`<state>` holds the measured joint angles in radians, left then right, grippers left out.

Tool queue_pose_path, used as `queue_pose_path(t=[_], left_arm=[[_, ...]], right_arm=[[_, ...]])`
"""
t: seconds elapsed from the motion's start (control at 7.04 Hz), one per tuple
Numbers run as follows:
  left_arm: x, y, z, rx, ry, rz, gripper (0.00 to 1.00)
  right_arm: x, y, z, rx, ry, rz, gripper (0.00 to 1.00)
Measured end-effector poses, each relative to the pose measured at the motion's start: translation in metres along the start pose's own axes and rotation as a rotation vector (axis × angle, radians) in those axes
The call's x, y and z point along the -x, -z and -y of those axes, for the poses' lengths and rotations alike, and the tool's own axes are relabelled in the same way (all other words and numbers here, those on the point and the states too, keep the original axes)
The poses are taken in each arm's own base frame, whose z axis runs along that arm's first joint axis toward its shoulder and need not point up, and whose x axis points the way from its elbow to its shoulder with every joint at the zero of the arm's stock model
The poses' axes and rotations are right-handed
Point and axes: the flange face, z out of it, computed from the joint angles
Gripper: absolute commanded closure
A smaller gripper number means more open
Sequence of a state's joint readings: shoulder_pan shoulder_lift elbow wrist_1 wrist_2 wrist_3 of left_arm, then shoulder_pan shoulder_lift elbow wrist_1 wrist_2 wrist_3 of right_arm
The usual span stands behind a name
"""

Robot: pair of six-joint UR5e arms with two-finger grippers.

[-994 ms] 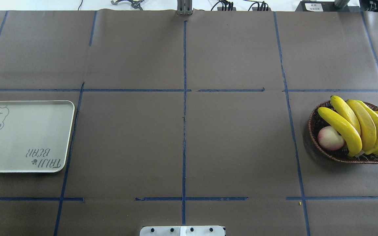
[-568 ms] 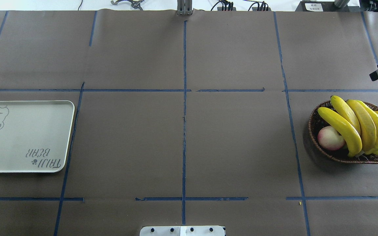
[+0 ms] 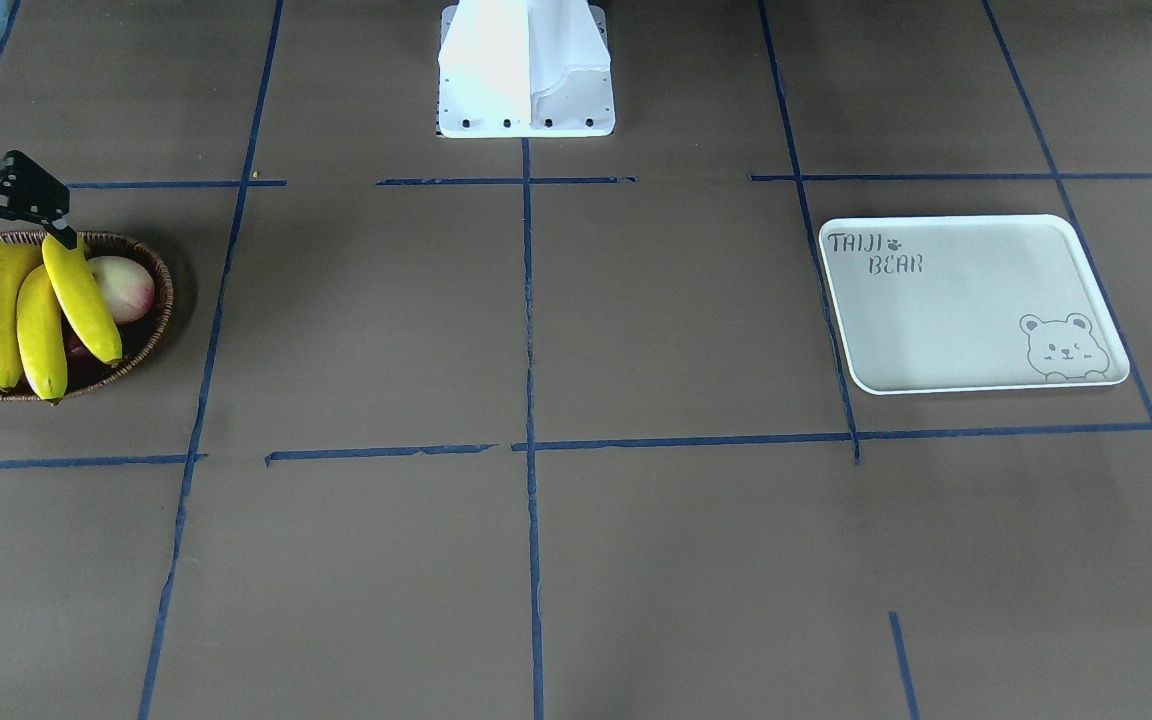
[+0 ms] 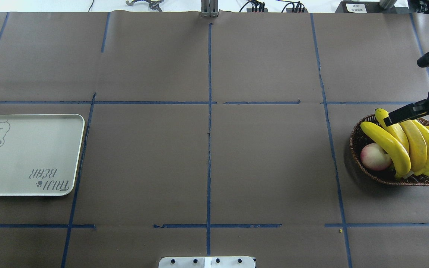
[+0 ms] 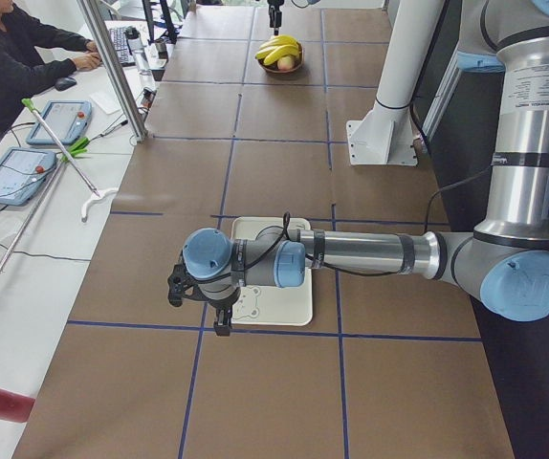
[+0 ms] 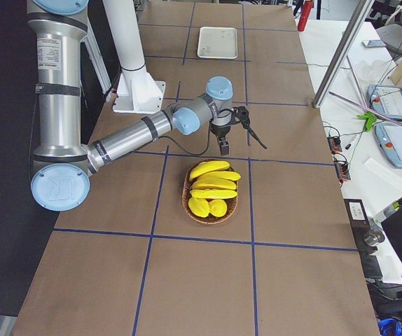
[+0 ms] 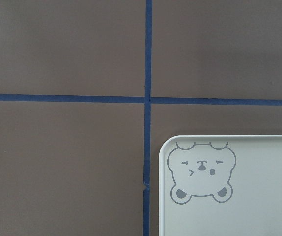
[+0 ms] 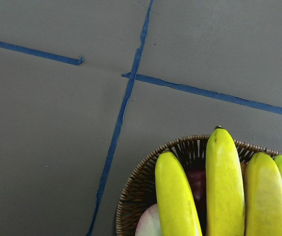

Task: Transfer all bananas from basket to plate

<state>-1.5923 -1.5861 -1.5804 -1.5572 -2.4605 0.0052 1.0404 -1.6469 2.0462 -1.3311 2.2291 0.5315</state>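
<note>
Several yellow bananas (image 4: 404, 145) lie side by side in the brown wicker basket (image 4: 356, 137) at the table's right end, also seen in the front view (image 3: 16, 310) and the right wrist view (image 8: 224, 187). My right gripper (image 4: 402, 91) hangs open over the basket's far rim, one finger above the banana tips, holding nothing. The off-white plate (image 4: 32, 149) with the bear print lies bare at the left end. My left gripper (image 5: 198, 311) hovers over the plate's bear corner (image 7: 259, 196); it shows only in the side view, open and holding nothing.
A round pink-and-cream fruit (image 4: 374, 156) sits in the basket beside the bananas. The robot's white base (image 3: 526, 70) stands at the table's near edge. A seated person (image 5: 7, 57) and a metal pole (image 5: 112, 67) are at the operators' side.
My right gripper came in from the overhead view's right edge and moved left and down, from beyond the basket to over its far rim. Bananas, basket and plate have not moved.
</note>
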Motion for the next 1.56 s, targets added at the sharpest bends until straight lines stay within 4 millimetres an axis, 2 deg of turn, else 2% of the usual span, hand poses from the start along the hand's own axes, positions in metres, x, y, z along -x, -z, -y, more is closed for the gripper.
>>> queue_pose_path(t=[0.28,0.71,1.14,1.56], left_arm=[[0.002,-0.002,0.000,-0.011,-0.010,0.000,0.00],[0.003,-0.003,-0.002,-0.016,-0.012,-0.003,0.00],[0.003,-0.003,-0.002,-0.016,-0.012,-0.007,0.00],[0.003,-0.003,-0.003,-0.017,-0.011,-0.009,0.00]], right_arm=[[-0.020,-0.043,-0.024,0.002,0.027,0.001,0.02],[-0.013,-0.071,-0.036,0.017,0.070,-0.025,0.06],[-0.009,-0.072,-0.039,0.015,0.084,-0.033,0.05],[-0.012,-0.060,-0.057,0.022,0.081,-0.034,0.05]])
